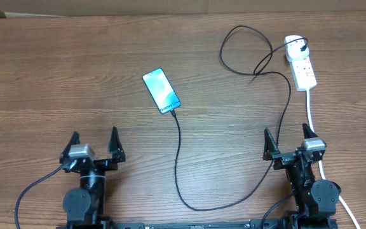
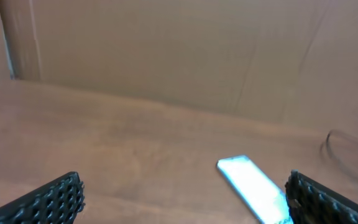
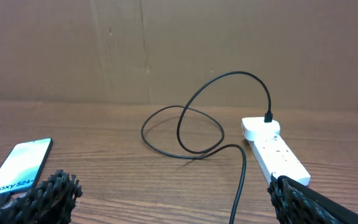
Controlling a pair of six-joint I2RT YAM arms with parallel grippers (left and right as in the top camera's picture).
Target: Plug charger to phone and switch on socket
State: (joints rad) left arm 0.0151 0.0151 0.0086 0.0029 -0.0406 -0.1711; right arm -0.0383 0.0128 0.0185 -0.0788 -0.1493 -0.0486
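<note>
The left gripper (image 1: 94,134) stood spread and empty at the near left of the table (image 1: 43,70). The phone (image 1: 161,91) lay face up mid-table, with the charger (image 1: 178,159) looping from its near end to the socket (image 1: 300,63) at far right. The right gripper (image 1: 286,131), also spread and empty, sat nearer than the socket.

Left wrist view is blurred; phone (image 2: 248,185) lower end hidden behind one of the fingers (image 2: 328,202). Overhead: socket (image 1: 302,65) switches too small to read. White cord (image 1: 311,108) passes behind right arm (image 1: 310,175), cut off at bottom edge. Cable (image 1: 179,143) tip at phone too small to tell.
</note>
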